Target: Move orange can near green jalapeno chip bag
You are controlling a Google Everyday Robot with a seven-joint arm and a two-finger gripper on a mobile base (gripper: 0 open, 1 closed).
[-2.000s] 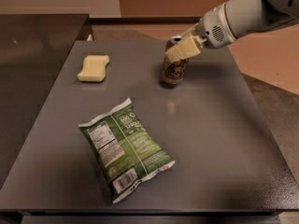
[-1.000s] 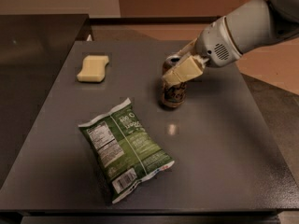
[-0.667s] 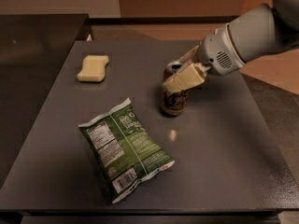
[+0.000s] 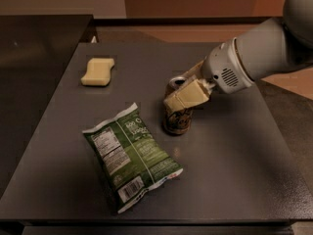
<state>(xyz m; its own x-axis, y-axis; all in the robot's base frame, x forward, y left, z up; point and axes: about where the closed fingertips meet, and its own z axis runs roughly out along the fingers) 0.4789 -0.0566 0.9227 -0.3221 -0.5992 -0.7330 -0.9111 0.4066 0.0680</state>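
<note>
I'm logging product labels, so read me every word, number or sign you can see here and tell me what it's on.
On the green jalapeno chip bag: white lettering, a nutrition panel and a barcode, all too blurred to read.
On the orange can: pale cursive lettering, unreadable.
On the pale yellow sponge: none.
On the gripper, opening at the can's top: none.

Matt, metallic and crinkled surfaces.
On the smooth matt desk (image 4: 234, 175), the cream plastic end effector (image 4: 177, 89) is letting go of the top of the metal orange can (image 4: 178, 122); the green jalapeno chip bag (image 4: 132, 155) is crinkly and glossy, the sponge (image 4: 98, 71) dull.
</note>
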